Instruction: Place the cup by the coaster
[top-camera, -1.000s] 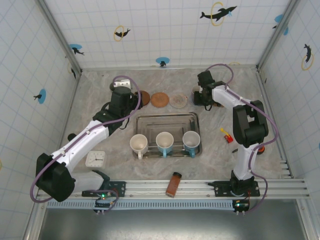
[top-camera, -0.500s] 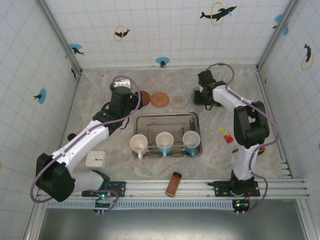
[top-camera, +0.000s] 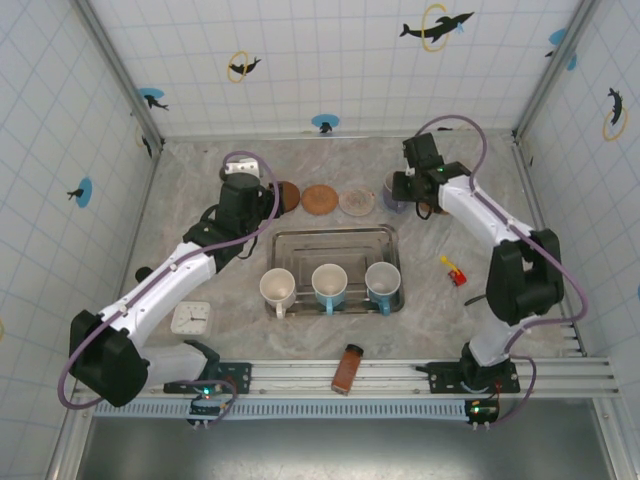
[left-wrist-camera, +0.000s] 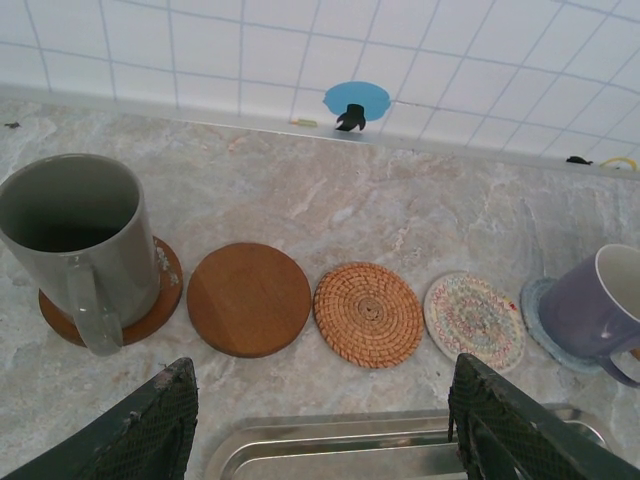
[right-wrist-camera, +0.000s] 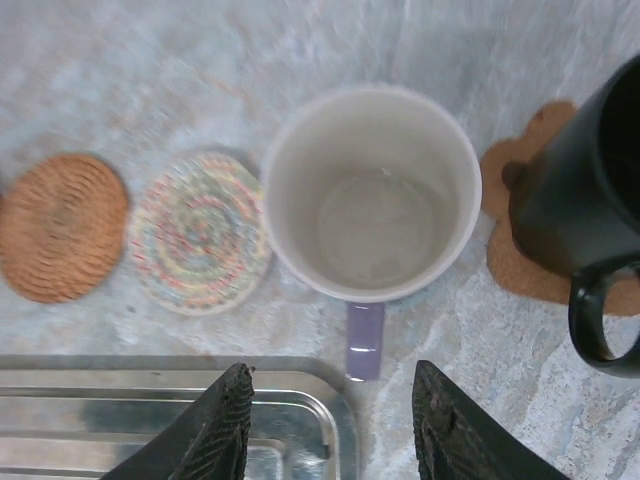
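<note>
Your right arm (top-camera: 483, 216) is stretching toward the frame's top, right gripper (right-wrist-camera: 333, 400) hovering open above the purple mug (right-wrist-camera: 370, 215); left gripper (left-wrist-camera: 320, 400) is gaping too.

Upright purple cup (left-wrist-camera: 603, 308) on bluish coaster (left-wrist-camera: 536, 308)

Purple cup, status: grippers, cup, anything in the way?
Left gripper open, empty, by the tray. Right gripper open over purple cup, not gripping. Cup upright on blue coaster. Black mug close beside it; tray rim near its handle.
</note>
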